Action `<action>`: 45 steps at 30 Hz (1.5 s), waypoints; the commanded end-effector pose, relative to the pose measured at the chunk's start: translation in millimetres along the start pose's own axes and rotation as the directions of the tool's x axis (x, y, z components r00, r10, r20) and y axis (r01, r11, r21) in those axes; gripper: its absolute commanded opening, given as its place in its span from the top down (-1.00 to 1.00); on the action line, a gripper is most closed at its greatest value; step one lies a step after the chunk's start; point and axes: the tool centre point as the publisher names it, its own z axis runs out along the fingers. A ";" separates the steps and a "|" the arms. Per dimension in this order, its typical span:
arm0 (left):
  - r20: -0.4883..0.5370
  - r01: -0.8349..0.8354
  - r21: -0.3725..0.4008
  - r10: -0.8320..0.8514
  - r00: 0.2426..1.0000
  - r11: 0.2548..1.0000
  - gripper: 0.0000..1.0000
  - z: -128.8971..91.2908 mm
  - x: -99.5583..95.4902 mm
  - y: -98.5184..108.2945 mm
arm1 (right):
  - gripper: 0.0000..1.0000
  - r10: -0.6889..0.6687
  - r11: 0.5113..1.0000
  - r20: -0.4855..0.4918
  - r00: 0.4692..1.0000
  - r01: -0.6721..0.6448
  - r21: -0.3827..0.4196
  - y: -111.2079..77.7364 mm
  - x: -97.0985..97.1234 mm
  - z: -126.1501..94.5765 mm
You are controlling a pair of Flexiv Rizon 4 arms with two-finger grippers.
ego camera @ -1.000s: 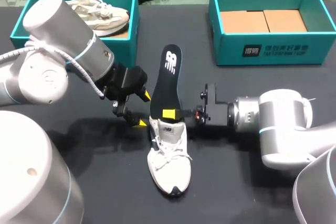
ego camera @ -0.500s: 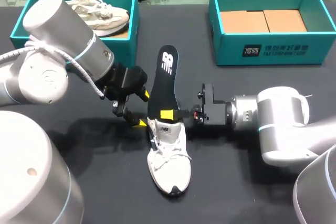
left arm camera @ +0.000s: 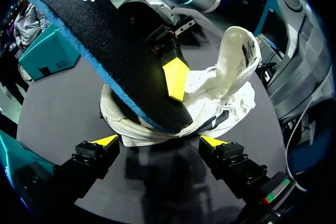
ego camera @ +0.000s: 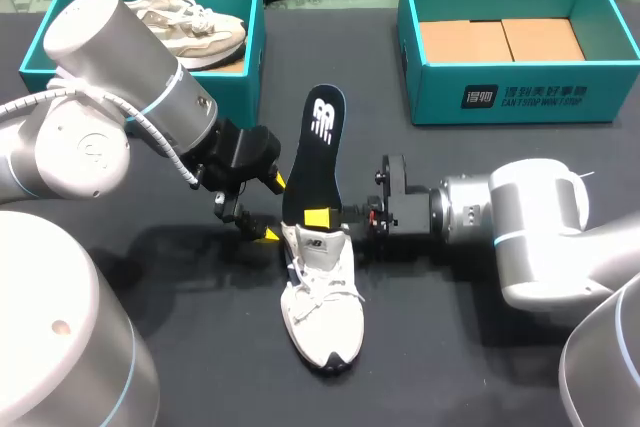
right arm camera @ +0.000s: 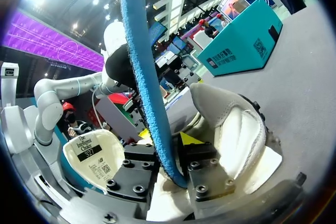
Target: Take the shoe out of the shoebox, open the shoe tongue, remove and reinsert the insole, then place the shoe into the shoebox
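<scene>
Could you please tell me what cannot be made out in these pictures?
Head view: the lower end of the insole, behind a fingertip of the right gripper and the tongue of the white shoe.
Left wrist view: the white shoe's toe, behind its tongue.
Head view: part of the beige shoe in the left box, behind the left arm.

Cloth, foam and card on a matt worktop

The insole point(ego camera: 314, 157) had a black woven-cloth face and a rough, fuzzy blue foam edge. The shoe point(ego camera: 322, 312) was white mesh cloth with a smooth padded lining. The worktop point(ego camera: 470, 357) looked dark and matt. The right box point(ego camera: 520, 102) was matt teal card, floored with plain brown card. The right arm point(ego camera: 540, 227) had a smooth, glossy shell, and the right jaws were dull black metal.
</scene>
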 end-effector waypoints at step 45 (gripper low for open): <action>0.002 -0.001 -0.001 0.001 1.000 1.000 -1.00 -0.2 1.2 0.4 | 1.00 0.012 1.000 -0.010 1.000 -0.012 -0.011 1.1 -5.7 3.9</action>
